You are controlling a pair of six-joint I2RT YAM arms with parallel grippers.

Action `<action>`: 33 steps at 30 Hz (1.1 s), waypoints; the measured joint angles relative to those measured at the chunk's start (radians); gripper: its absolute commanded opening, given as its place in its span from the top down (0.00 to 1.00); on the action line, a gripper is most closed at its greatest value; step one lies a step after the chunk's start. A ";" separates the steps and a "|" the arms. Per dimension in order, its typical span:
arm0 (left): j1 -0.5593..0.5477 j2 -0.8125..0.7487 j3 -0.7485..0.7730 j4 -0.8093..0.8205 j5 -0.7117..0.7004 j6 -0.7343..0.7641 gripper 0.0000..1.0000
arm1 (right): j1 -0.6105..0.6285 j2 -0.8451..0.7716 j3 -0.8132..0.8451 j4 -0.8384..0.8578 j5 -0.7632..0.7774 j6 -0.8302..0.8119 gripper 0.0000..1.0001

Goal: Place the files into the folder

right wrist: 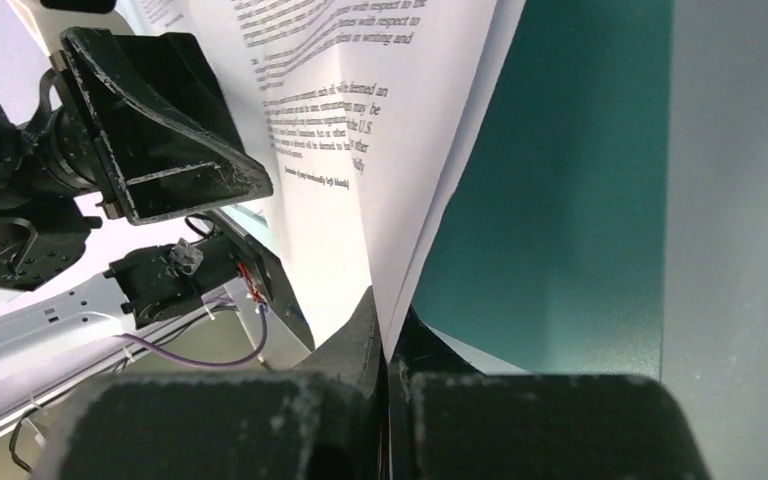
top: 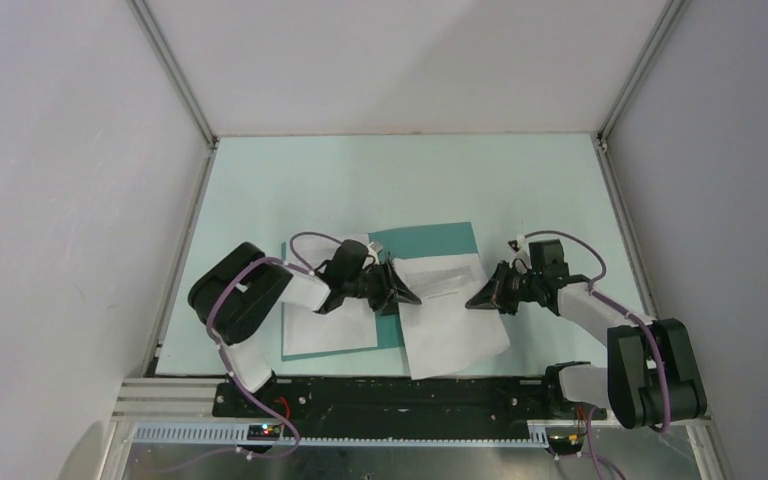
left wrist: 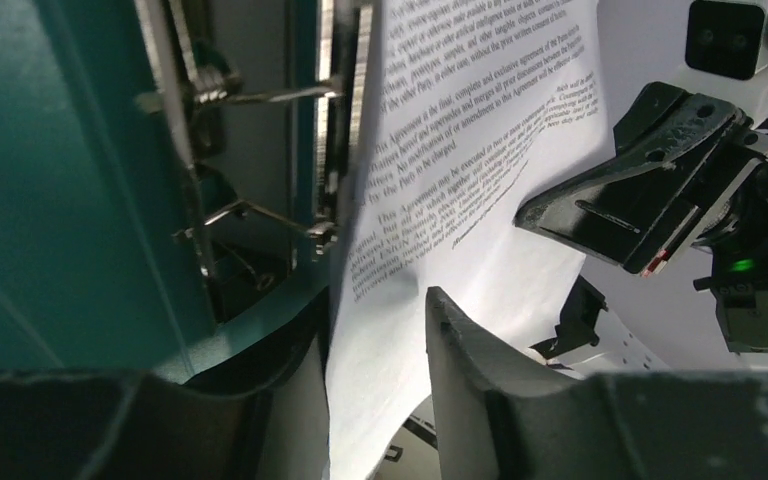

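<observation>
1 bench [top: 290,180] carries 2 white paper sheets, the left sheet [top: 332,330] and the right sheet [top: 457,340], and 1 teal folder [top: 430,242]. 2 hands are in view, 1 per arm: the left hand [top: 405,292] and the right hand [top: 478,298].

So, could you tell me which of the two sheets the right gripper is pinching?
The right-hand sheet, partly lifted; the right gripper is shut on its edge. The other sheet lies flat on the folder.
</observation>
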 measured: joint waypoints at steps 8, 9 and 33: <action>-0.033 0.002 0.008 -0.051 -0.033 0.004 0.36 | -0.014 -0.014 -0.057 -0.057 0.014 0.003 1.00; -0.037 -0.007 0.016 -0.072 -0.042 0.015 0.37 | -0.013 -0.029 -0.057 -0.079 0.036 0.004 1.00; -0.082 -0.290 0.225 -0.819 -0.441 0.439 0.57 | 0.116 -0.014 0.006 -0.054 0.433 0.035 1.00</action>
